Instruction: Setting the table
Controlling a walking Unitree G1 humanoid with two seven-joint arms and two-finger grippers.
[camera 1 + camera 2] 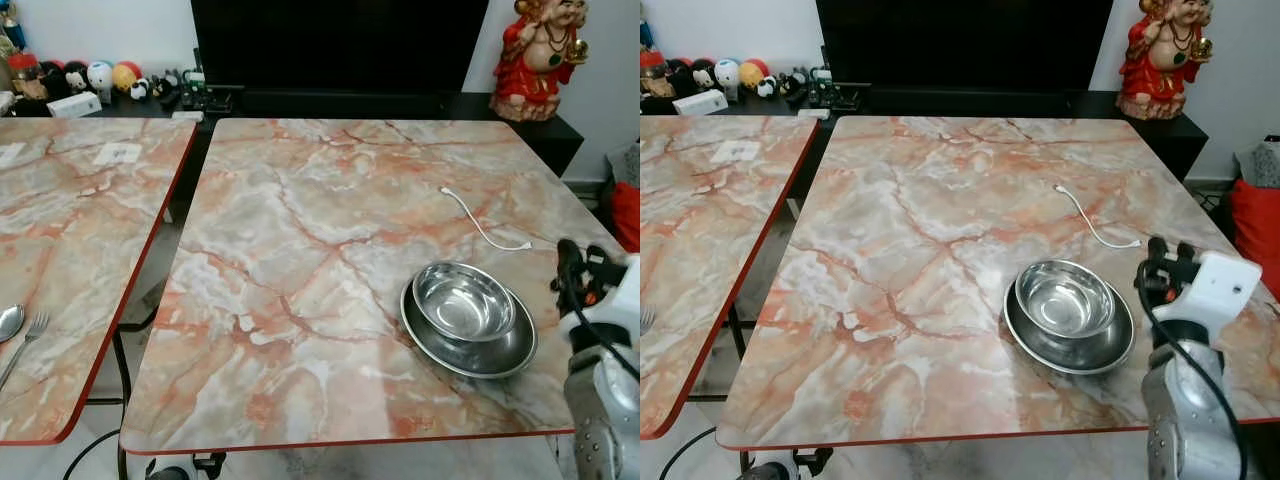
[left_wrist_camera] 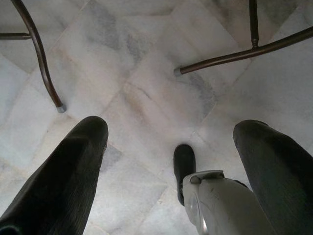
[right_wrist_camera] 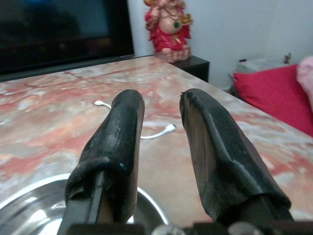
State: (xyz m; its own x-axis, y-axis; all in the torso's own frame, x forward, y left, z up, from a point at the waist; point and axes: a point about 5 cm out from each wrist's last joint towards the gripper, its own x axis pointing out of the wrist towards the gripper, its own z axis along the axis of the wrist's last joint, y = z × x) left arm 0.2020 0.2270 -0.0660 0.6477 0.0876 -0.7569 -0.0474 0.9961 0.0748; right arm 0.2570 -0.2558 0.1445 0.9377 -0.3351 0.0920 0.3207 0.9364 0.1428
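Observation:
A steel bowl (image 1: 463,300) sits inside a wider steel plate (image 1: 500,355) at the near right of the marble table (image 1: 300,250). My right gripper (image 3: 162,105) hovers low just right of the plate, over its rim, open with nothing between its fingers. In the right eye view its black fingers (image 1: 1160,262) point toward the far side of the table. A spoon (image 1: 8,322) and a fork (image 1: 28,335) lie on the neighbouring table (image 1: 70,220) to my left. My left gripper (image 2: 171,129) hangs open above the tiled floor.
A white cable (image 1: 480,225) lies on the table beyond the plate. A red statue (image 1: 540,55) and a dark TV (image 1: 340,45) stand on the low cabinet behind. A gap separates the two tables. Table legs (image 2: 44,73) stand on the floor below. A red cushion (image 3: 274,93) lies to the right.

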